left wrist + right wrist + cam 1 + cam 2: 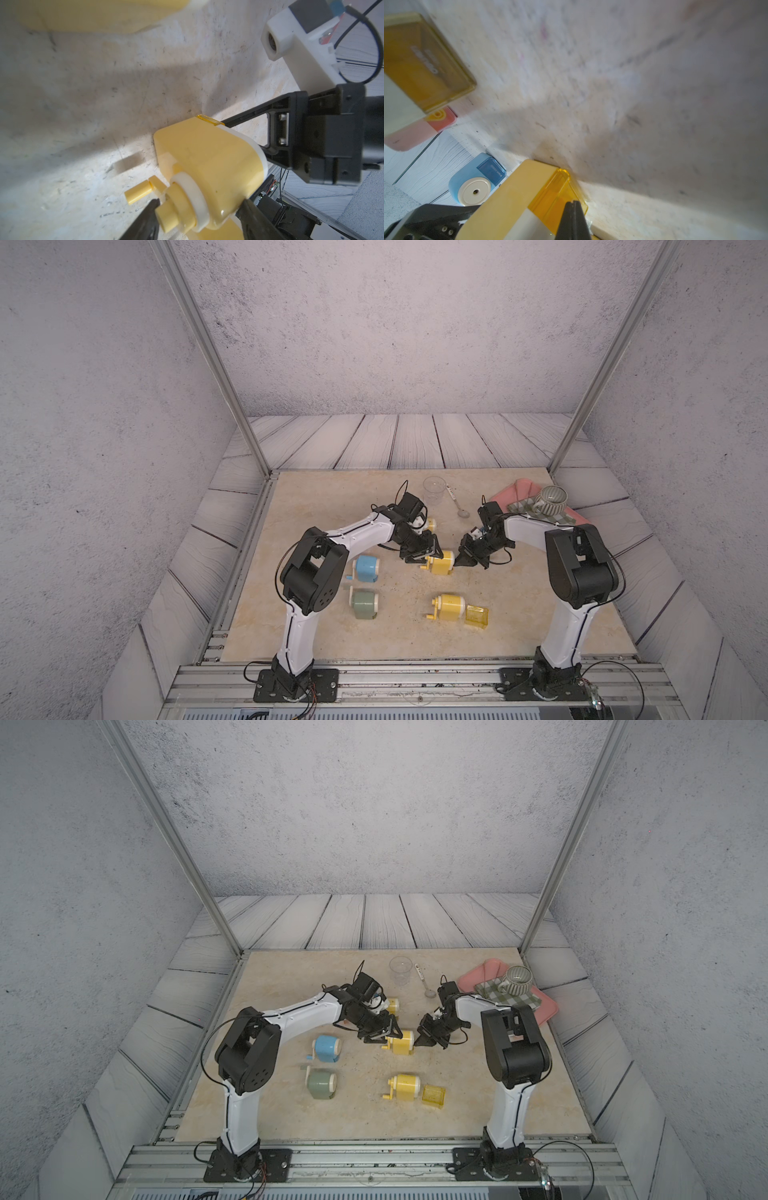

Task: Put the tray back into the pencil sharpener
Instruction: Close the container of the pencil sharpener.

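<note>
A yellow pencil sharpener [444, 564] [403, 1043] lies mid-table with its crank toward my left arm. My left gripper [428, 558] [199, 205] is shut on its body at the crank end, one finger on each side. The translucent yellow tray [556, 190] [209, 120] sits in the sharpener's slot, its face close to flush with the white end. My right gripper [459, 562] [574, 202] is shut and holds nothing; its joined tips rest against the tray's face. How deep the tray sits inside is hidden.
A second yellow sharpener [451, 605] lies nearer the front with a loose yellow box [477, 616] beside it. Blue [366, 568] and green [365, 603] sharpeners lie to the left. A clear cup [434, 489], a spoon [457, 502] and a pink platter [582, 518] with a mug [550, 497] stand at the back.
</note>
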Robot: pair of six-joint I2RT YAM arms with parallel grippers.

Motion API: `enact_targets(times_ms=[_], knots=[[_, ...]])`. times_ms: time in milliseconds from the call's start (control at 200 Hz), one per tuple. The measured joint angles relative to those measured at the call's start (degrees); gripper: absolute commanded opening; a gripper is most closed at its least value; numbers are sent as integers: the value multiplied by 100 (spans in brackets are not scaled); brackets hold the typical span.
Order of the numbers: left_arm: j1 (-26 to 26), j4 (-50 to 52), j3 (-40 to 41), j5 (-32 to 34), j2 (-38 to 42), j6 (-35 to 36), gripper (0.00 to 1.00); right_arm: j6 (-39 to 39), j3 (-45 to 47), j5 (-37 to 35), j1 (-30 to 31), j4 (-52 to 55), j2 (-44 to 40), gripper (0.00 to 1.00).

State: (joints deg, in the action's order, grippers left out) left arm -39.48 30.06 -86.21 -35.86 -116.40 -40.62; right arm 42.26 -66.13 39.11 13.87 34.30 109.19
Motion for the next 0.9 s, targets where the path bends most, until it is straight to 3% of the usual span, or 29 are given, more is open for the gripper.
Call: enact_targets(times_ms=[616, 901], knots=[[15, 76, -39, -15, -7, 0, 63, 107, 72, 133, 22, -129, 26, 2], [37, 103, -42, 7, -7, -2, 66, -293, -848, -625, 74, 890, -367, 12]])
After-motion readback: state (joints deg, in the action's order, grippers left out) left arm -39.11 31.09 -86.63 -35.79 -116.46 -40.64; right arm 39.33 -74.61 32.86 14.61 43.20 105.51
